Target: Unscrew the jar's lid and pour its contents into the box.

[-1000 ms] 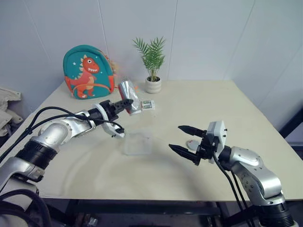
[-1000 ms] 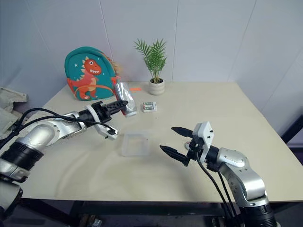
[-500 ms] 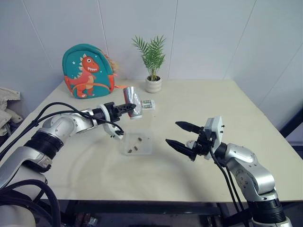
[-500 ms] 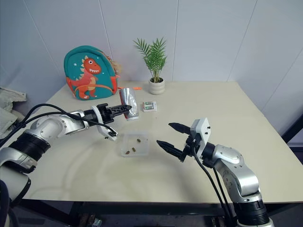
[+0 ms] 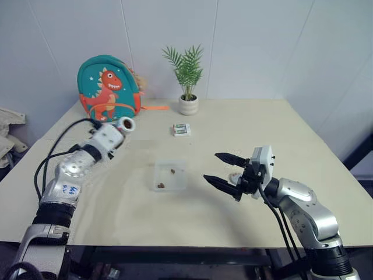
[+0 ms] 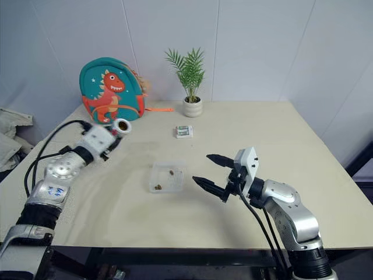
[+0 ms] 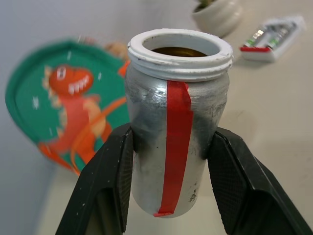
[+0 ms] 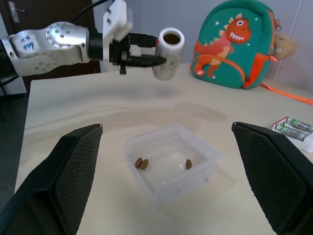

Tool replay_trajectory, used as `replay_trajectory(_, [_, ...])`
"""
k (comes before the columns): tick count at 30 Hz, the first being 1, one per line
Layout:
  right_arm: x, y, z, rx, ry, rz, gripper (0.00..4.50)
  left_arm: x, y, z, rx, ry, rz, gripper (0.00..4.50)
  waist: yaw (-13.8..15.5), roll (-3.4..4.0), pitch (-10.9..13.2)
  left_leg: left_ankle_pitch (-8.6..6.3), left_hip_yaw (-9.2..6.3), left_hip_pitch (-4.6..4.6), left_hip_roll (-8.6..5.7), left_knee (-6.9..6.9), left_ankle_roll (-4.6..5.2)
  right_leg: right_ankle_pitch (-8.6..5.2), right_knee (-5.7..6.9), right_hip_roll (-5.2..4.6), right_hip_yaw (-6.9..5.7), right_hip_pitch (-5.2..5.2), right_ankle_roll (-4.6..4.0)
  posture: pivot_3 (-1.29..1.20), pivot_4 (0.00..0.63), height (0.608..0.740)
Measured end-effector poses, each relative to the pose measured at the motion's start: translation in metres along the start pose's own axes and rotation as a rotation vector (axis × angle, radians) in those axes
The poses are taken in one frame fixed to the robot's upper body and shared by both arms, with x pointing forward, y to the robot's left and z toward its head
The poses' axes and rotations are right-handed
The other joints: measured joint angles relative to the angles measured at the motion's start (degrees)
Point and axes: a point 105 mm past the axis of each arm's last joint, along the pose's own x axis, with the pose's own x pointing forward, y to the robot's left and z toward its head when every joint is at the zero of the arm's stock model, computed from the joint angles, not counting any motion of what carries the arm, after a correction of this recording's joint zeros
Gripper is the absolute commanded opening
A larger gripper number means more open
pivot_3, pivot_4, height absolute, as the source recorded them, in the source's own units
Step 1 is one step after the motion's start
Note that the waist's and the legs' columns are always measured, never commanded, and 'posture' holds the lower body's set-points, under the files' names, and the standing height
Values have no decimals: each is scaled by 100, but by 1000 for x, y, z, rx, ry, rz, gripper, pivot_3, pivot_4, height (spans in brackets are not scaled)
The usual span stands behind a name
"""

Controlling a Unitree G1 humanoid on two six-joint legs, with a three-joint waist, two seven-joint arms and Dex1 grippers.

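Three dark pellets (image 8: pixel 142 163) are lying in the box (image 5: pixel 171 177), two together at one side and one apart. Box is sitting on the table (image 5: pixel 245 125), at mid-table; it serves as the landmark below.

Left gripper (image 8: pixel 154 59) is hanging above the table, well to the left of the box and slightly beyond it, toward the dinosaur backpack (image 5: pixel 108 87). Its two black fingers (image 7: pixel 105 181) are clamping the jar (image 7: pixel 177 122) from both sides, low on the body. Jar is standing roughly upright with its mouth open and upward, no cap on it; white threaded rim is showing, a red strip is running down the silvery side, and something brown is visible inside the mouth.

Right gripper (image 5: pixel 224 171) is hovering just to the right of the box, pointing toward it, fingers spread wide and gripping nothing. A small pale round object (image 5: pixel 238 177) is lying on the table just behind those fingers; cannot tell whether it is the lid.

Beyond the box, a small white-and-green packet (image 5: pixel 182 129) is lying flat. Farther still, a potted plant (image 5: pixel 187 79) is standing at the wall, with the backpack to its left.
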Motion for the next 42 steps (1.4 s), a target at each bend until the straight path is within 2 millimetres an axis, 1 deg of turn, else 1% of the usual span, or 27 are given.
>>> replay_trajectory(2, [3, 3, 2, -8, 10, 37, 4478, -6, 8, -12, -203, 35, 36, 1875, 7, 0, 0, 1, -1, 2, 0, 8, -1, 2, 3, 1, -1, 4, -2, 0, 150, 740])
replay_trajectory(3, [5, 4, 3, -12, 11, 55, 4478, -8, 8, -19, -260, 53, 44, 1875, 10, 0, 0, 3, -1, 3, 1, 11, -1, 4, 2, 1, 0, 6, -3, 0, 150, 740])
replay_trajectory(4, [8, 6, 6, -21, 14, 84, 4478, -12, 6, -29, -354, 80, 52, 1875, 14, 0, 0, 8, -1, 2, 0, 12, -2, 10, -4, 1, 0, 7, -3, 0, 150, 740])
replay_trajectory(7, [15, 7, 14, -47, 4, 127, 4478, -14, 2, -44, -462, 105, 58, 1875, 25, -1, 0, 16, -1, 0, 0, 12, -1, 22, -17, 2, -1, 10, -3, 0, 150, 740])
replay_trajectory(9, [18, 8, 17, -61, 1, 151, 4478, -16, 2, -51, -466, 108, 68, 1875, 28, -4, -2, 17, -1, 0, 0, 11, -2, 23, -20, 2, -1, 11, -4, 0, 150, 740])
replay_trajectory(11, [20, 8, 15, -53, 10, 167, 4478, -18, 5, -59, -470, 94, 91, 1875, 27, -4, -2, 17, -1, 0, 1, 9, -2, 23, -22, 1, -1, 11, -5, 0, 150, 740])
replay_trajectory(15, [22, 9, 11, -41, 23, 191, 4478, -26, 3, -83, -522, 81, 136, 1875, 28, -4, -2, 16, -1, -2, 1, 4, -2, 24, -23, 0, -1, 7, -5, 0, 150, 740])
replay_trajectory(18, [24, 9, 11, -45, 29, 198, 4478, -28, 3, -86, -521, 69, 138, 1875, 35, -5, -3, 16, -1, -4, -1, 4, -2, 25, -25, -1, -2, 7, -4, 0, 150, 740])
replay_trajectory(19, [25, 9, 11, -47, 30, 205, 4500, -28, 3, -87, -519, 66, 138, 2434, 34, -5, -3, 16, -1, -4, 0, 5, -2, 25, -25, -1, -2, 7, -4, 0, 150, 740])
replay_trajectory(21, [26, 11, 12, -50, 31, 219, 4500, -29, 3, -88, -520, 65, 137, 2873, 31, -5, -3, 15, -1, -3, 0, 4, -2, 25, -24, 0, -2, 7, -4, 0, 150, 740])
replay_trajectory(23, [26, 11, 11, -48, 34, 225, 4500, -30, 3, -92, -529, 78, 140, 3453, 25, -5, -3, 15, -1, -3, 0, 3, -2, 25, -25, 0, -2, 7, -4, 0, 150, 740])
replay_trajectory(26, [26, 11, 10, -45, 36, 228, 4500, -38, 2, -103, -533, 111, 155, 4319, 11, -5, -3, 15, 0, -3, 1, -1, -3, 25, -28, 0, -1, 6, -4, 0, 150, 740])
replay_trajectory(27, [26, 11, 10, -44, 37, 229, 4500, -42, 3, -108, -534, 127, 167, 4484, 9, -5, -3, 15, 0, -3, 2, -3, -3, 25, -28, 0, -1, 5, -5, 0, 150, 740])
replay_trajectory(29, [26, 12, 10, -44, 37, 233, 4500, -51, 5, -114, -539, 153, 185, 4484, 20, -5, -3, 14, -1, -3, 3, -6, -4, 25, -28, 0, -3, 3, -5, 0, 150, 740])
replay_trajectory(31, [26, 12, 10, -44, 37, 236, 4500, -61, 7, -114, -516, 170, 182, 4484, 21, -5, -3, 14, 0, -4, 3, -6, -4, 25, -30, -1, -2, 4, -5, 0, 150, 740])
replay_trajectory(35, [23, 11, 8, -47, 50, 240, 4500, -88, 11, -108, -440, 215, 163, 4484, 21, -5, -3, 11, 1, -2, 6, -15, -6, 24, -38, -2, -1, 3, -11, 0, 150, 740])
replay_trajectory(37, [21, 11, 8, -54, 61, 243, 4500, -107, 12, -106, -400, 250, 150, 4484, 12, -5, -3, 10, 2, 0, 10, -28, -6, 23, -47, -2, 1, 2, -16, 0, 150, 740])
replay_trajectory(40, [16, 8, 7, -65, 74, 239, 4500, -127, 14, -105, -390, 286, 143, 4484, 24, -5, -3, 11, 2, 0, 15, -39, -6, 18, -61, -2, -5, 2, -27, 0, 150, 740])
replay_trajectory(42, [14, 6, 6, -64, 81, 237, 4500, -135, 13, -100, -370, 289, 113, 4484, 26, -5, -3, 11, 2, -1, 16, -44, -6, 12, -68, -2, -5, 1, -38, 0, 150, 740])
